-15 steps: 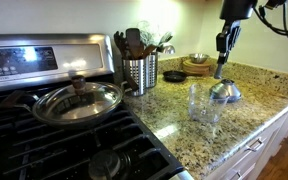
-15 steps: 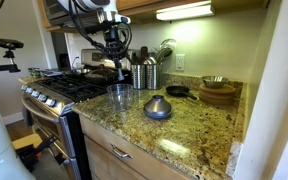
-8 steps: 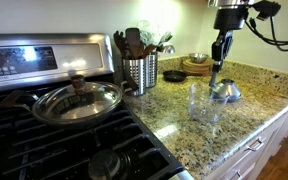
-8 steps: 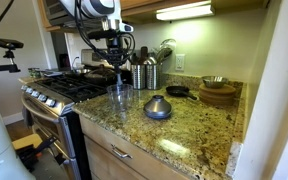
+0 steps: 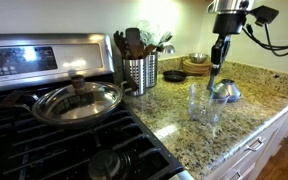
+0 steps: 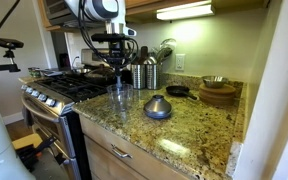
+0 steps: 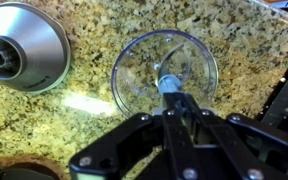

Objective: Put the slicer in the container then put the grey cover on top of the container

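Wrist view alone shows the slicer [image 7: 170, 84] centred over the container [image 7: 134, 60]

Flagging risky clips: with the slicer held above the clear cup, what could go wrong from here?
1. The slicer hangs from the shut claw above the container. Released from there, it might bounce out or tip the cup.
2. The grey cover sits close beside the container, so a lowering claw could knock it.
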